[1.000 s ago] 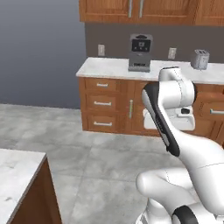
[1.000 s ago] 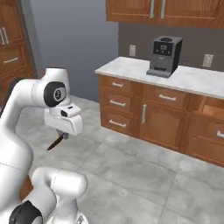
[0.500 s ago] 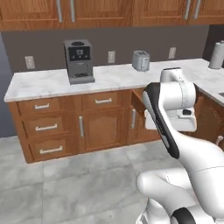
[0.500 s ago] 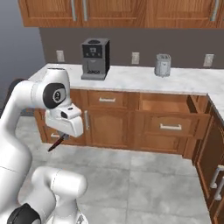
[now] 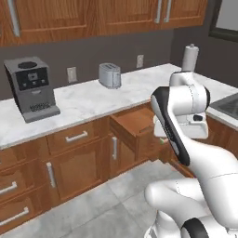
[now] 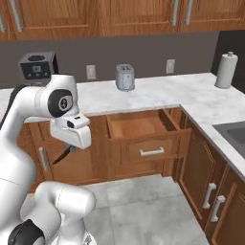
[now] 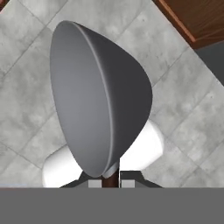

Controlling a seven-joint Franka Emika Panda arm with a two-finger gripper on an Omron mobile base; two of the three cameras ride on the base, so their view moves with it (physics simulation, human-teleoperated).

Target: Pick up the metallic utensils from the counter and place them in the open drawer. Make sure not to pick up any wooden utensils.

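Pinched tight on the dark brown handle of a grey metal utensil (image 7: 98, 100), the gripper (image 7: 111, 178) hangs above the grey floor tiles (image 7: 26, 109), and beyond it the open drawer (image 6: 139, 125) juts from under the marble counter (image 6: 158, 93) below the toaster (image 6: 125, 77).

A home kitchen: brown wooden cabinets (image 6: 143, 19) above and below a marble counter (image 6: 191, 93) carrying a coffee machine (image 5: 31, 88), toaster (image 6: 125, 77) and paper towel roll (image 6: 226, 70), with a sink (image 6: 234, 134) at right.
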